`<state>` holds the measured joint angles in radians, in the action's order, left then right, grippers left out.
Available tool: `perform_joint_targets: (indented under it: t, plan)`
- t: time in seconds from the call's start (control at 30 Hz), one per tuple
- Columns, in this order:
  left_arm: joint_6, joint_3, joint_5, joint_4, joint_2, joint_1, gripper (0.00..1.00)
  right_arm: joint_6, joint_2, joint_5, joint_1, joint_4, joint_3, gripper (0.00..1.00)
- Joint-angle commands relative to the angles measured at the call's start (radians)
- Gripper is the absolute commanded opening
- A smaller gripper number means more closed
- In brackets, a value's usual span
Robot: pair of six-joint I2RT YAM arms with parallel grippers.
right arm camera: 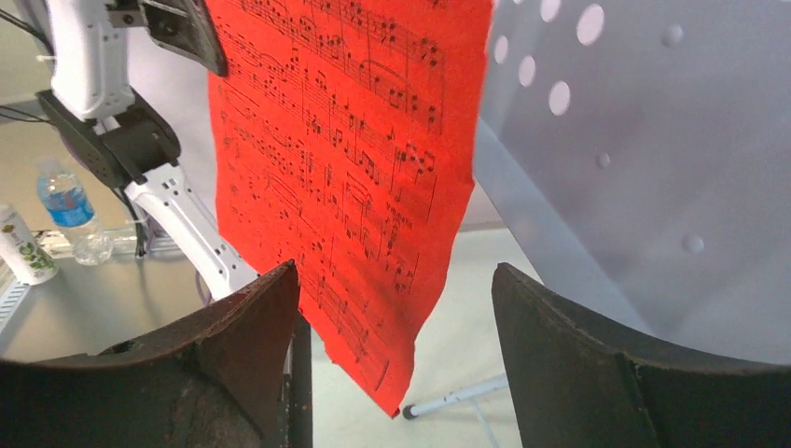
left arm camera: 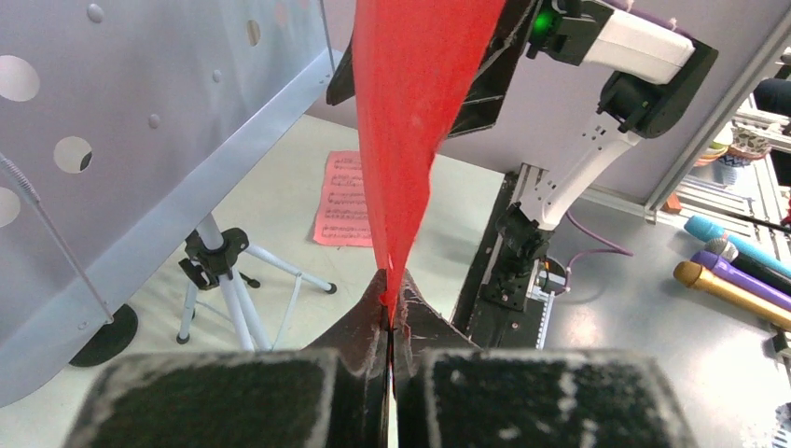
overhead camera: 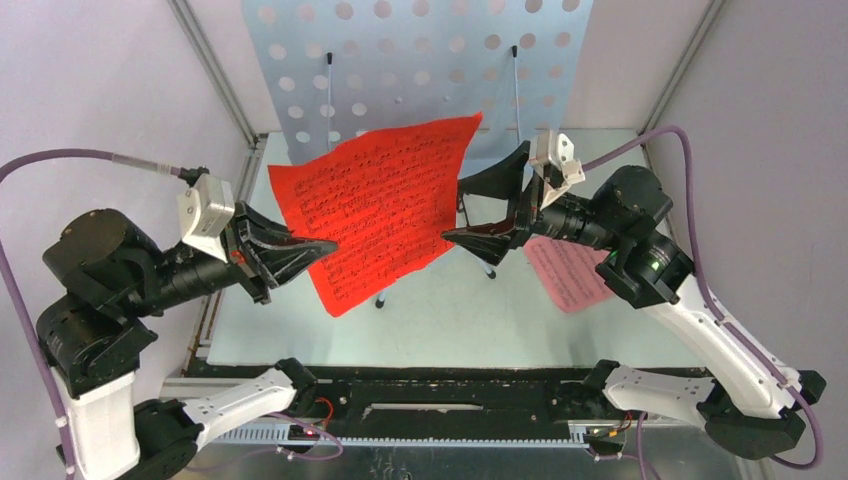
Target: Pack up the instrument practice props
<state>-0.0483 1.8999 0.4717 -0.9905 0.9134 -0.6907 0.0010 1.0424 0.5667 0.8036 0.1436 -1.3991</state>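
My left gripper [overhead camera: 325,245] is shut on the left edge of the red score sheet [overhead camera: 380,215] and holds it up in front of the pale blue perforated music desk [overhead camera: 420,60]. In the left wrist view the sheet [left arm camera: 410,112] rises edge-on from the closed gripper [left arm camera: 389,299]. My right gripper [overhead camera: 487,195] is open beside the sheet's right edge. In the right wrist view the sheet's lower corner [right arm camera: 373,280] hangs between the spread fingers, touching neither. The pink score sheet [overhead camera: 565,275] lies flat on the table. The tripod [left arm camera: 224,271] stands under the desk. Mint [left arm camera: 728,245] and purple [left arm camera: 737,271] microphones lie off the table.
A gold microphone [left arm camera: 728,294] lies beside the other two. A black round base [left arm camera: 103,334] sits under the desk. Two bottles [right arm camera: 70,210] stand outside the cell on the left. Metal frame posts [overhead camera: 215,70] flank the table.
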Motion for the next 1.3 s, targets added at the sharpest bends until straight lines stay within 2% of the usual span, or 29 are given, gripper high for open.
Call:
perform_joint_targets:
  t: [0.0, 0.27, 0.37, 0.47, 0.57, 0.67, 0.73, 0.8, 0.87, 0.93, 1.03, 1.13, 1.17, 1.27]
  plan:
    - [0.022, -0.006, 0.043, 0.0, -0.01, 0.004, 0.0, 0.017, 0.009, 0.057, 0.023, -0.118, -0.005, 0.83]
    - [0.027, -0.026, 0.056, 0.0, -0.008, 0.005, 0.0, 0.035, 0.027, 0.124, 0.06, -0.134, -0.017, 0.77]
    - [0.029, -0.031, 0.042, 0.002, -0.008, 0.005, 0.0, 0.034, 0.022, 0.14, 0.076, -0.134, -0.017, 0.7]
    - [0.031, -0.04, 0.027, 0.006, -0.008, 0.004, 0.0, 0.031, 0.019, 0.137, 0.086, -0.129, -0.018, 0.56]
    - [0.03, -0.047, 0.024, 0.012, -0.008, 0.004, 0.0, 0.033, 0.018, 0.11, 0.092, -0.119, -0.018, 0.38]
    - [0.03, -0.048, 0.019, 0.016, -0.011, 0.003, 0.0, 0.039, 0.015, 0.07, 0.097, -0.107, -0.017, 0.25]
    - [0.03, -0.052, 0.012, 0.019, -0.015, 0.003, 0.02, 0.049, 0.013, 0.047, 0.097, -0.103, -0.017, 0.11]
    - [0.03, -0.058, 0.004, 0.024, -0.02, 0.004, 0.18, 0.052, 0.005, 0.029, 0.098, -0.092, -0.017, 0.0]
    - [0.03, -0.062, -0.004, 0.027, -0.026, 0.004, 0.32, 0.055, -0.01, -0.001, 0.1, -0.068, -0.016, 0.0]
    - [0.03, -0.069, -0.014, 0.035, -0.036, 0.003, 0.5, 0.054, -0.037, -0.047, 0.1, -0.04, -0.006, 0.0]
    - [0.025, -0.092, -0.035, 0.059, -0.057, 0.005, 0.66, 0.066, -0.104, -0.162, 0.101, 0.026, 0.022, 0.0]
    - [0.021, -0.116, -0.049, 0.077, -0.072, 0.004, 0.77, 0.106, -0.195, -0.318, 0.101, 0.127, 0.059, 0.0]
    - [0.018, -0.137, -0.055, 0.089, -0.083, 0.004, 0.82, 0.167, -0.292, -0.47, 0.101, 0.213, 0.112, 0.0]
    - [0.012, -0.157, -0.061, 0.104, -0.093, 0.004, 0.84, 0.272, -0.413, -0.715, 0.101, 0.314, 0.184, 0.0]
